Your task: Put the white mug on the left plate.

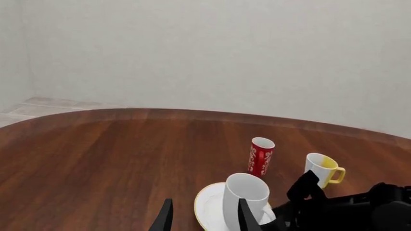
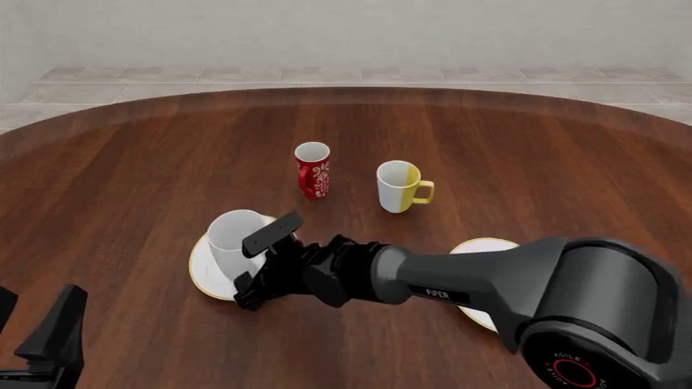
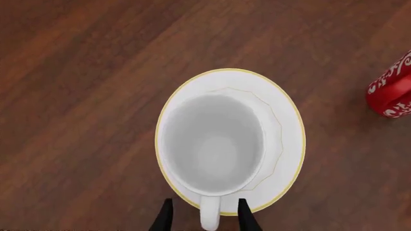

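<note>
The white mug (image 2: 240,237) stands upright on the left plate (image 2: 206,273), a white plate with a thin yellow rim. My right gripper (image 2: 258,263) is open, with one finger on each side of the mug's handle and a gap to it. In the right wrist view the mug (image 3: 212,144) is seen from above on the plate (image 3: 288,144), the handle between my fingertips (image 3: 204,216). My left gripper (image 2: 44,336) is open and empty at the near left. Its wrist view shows the mug (image 1: 246,192) and plate (image 1: 207,207) ahead.
A red patterned cup (image 2: 313,170) and a white mug with a yellow side (image 2: 400,186) stand behind the plate. The second plate (image 2: 487,245) lies at the right, partly hidden under my right arm. The table's far edge curves near the wall.
</note>
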{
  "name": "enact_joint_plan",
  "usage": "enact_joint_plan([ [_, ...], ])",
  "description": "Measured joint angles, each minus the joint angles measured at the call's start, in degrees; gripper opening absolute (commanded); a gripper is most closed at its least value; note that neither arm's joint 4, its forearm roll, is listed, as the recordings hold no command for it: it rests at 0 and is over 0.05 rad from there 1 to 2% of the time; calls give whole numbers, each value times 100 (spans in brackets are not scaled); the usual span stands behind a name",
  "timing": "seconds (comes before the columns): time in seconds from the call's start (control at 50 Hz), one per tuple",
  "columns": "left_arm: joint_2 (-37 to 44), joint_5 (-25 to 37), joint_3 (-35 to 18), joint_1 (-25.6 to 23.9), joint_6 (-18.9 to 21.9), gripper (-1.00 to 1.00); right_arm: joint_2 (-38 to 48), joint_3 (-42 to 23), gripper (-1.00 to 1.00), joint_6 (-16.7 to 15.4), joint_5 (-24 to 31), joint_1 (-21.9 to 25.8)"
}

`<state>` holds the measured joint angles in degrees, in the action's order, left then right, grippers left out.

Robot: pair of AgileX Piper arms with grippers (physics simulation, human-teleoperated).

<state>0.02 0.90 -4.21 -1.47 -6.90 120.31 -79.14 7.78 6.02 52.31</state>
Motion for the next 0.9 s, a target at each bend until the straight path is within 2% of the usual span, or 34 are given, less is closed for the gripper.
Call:
enact_joint_plan([
  [0.9,0,0,3,-21,13,100,-397,54,100,-261,314,-138],
])
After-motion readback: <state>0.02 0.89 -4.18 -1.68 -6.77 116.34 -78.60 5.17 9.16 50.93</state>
